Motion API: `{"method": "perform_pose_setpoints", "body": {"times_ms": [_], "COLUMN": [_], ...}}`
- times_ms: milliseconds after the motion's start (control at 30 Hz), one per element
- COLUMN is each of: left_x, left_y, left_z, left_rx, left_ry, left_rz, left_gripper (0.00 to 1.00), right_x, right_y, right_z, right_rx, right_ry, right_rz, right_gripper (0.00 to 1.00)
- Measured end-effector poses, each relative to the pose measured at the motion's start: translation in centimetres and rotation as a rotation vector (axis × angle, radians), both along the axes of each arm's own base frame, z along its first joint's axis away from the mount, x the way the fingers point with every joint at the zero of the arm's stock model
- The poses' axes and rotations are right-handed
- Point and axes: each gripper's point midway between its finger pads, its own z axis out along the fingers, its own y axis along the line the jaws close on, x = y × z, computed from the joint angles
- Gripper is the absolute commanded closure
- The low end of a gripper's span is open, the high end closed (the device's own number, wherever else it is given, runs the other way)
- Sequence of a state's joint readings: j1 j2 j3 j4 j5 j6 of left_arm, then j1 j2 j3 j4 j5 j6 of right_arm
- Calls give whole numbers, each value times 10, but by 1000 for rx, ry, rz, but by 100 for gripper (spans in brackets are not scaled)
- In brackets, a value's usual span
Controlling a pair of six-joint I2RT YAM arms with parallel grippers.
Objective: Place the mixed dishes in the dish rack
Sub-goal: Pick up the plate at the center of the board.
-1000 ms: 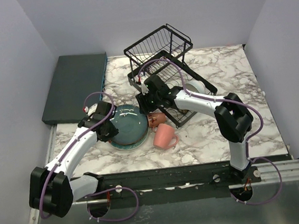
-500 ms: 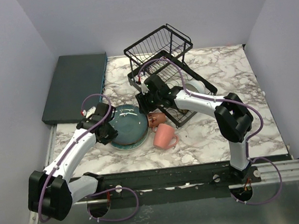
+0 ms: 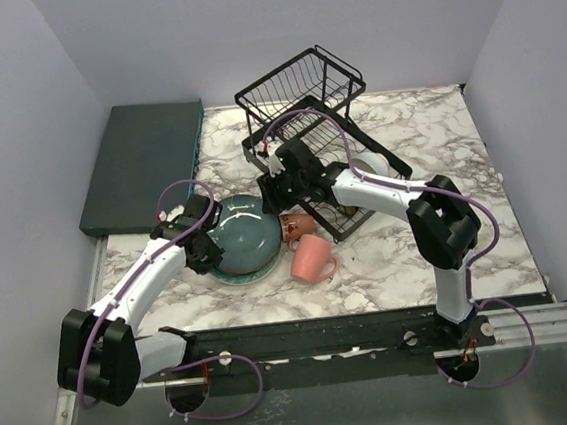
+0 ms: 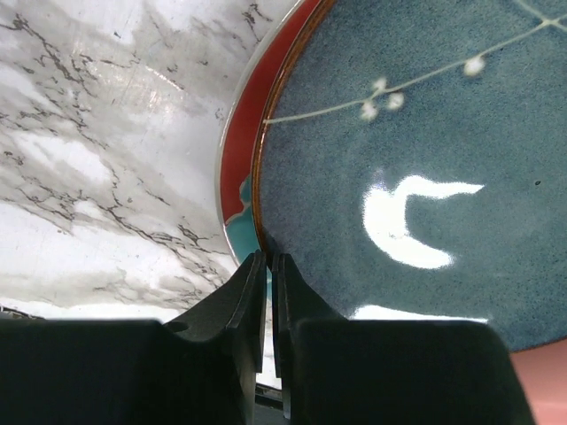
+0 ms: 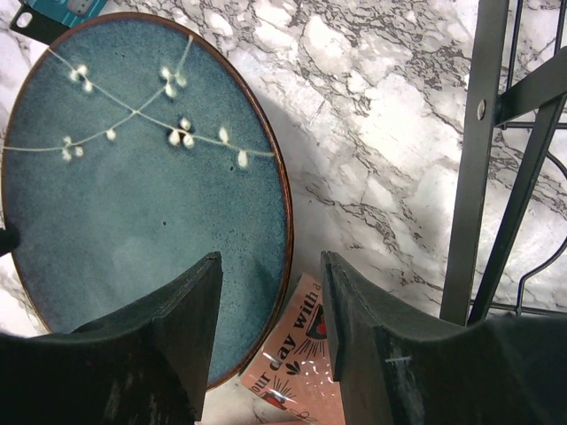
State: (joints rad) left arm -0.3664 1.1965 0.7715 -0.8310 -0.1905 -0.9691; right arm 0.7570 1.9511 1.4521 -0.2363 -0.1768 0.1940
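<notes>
Top plate (image 5: 133,177): speckled dark teal, thin brown rim, white twig-and-blossom motif. Lower plate (image 4: 237,164): red border with turquoise patches, pale edge. Mug (image 3: 311,258): plain pink. Second mug (image 5: 297,354): salmon with dark script lettering. Rack (image 3: 302,88): black wire. Table (image 3: 408,251): white marble, grey-black veining. Slab (image 3: 143,161): dark teal, unpatterned. Arms (image 3: 372,192): white links, black joints; cables (image 3: 175,186) purple.

Both arms are stretched forward; the left pincer (image 4: 268,258) is drawn to a narrow slit, and the right pincer (image 5: 270,266) is held open.
</notes>
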Motion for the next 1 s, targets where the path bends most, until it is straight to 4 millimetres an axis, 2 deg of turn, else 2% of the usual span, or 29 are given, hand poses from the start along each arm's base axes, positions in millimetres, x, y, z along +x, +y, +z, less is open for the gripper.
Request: {"method": "perform_pose_setpoints", "body": {"times_ms": [333, 633, 1000], "left_x": [7, 9, 10], "left_y": [-3, -4, -4], "left_z": [-4, -5, -6], "left_rx": [-9, -13, -12], "left_ry": [-17, -27, -27], "left_rz": [-2, -6, -14], "left_gripper": [92, 93, 95], "right_x": [-2, -15, -23], "right_y": [3, 11, 13], "right_z": [2, -15, -16], "right_rx": [47, 71, 164], "right_ry": [38, 112, 148], "right_rz": [24, 84, 167], "right_gripper": [47, 52, 57]}}
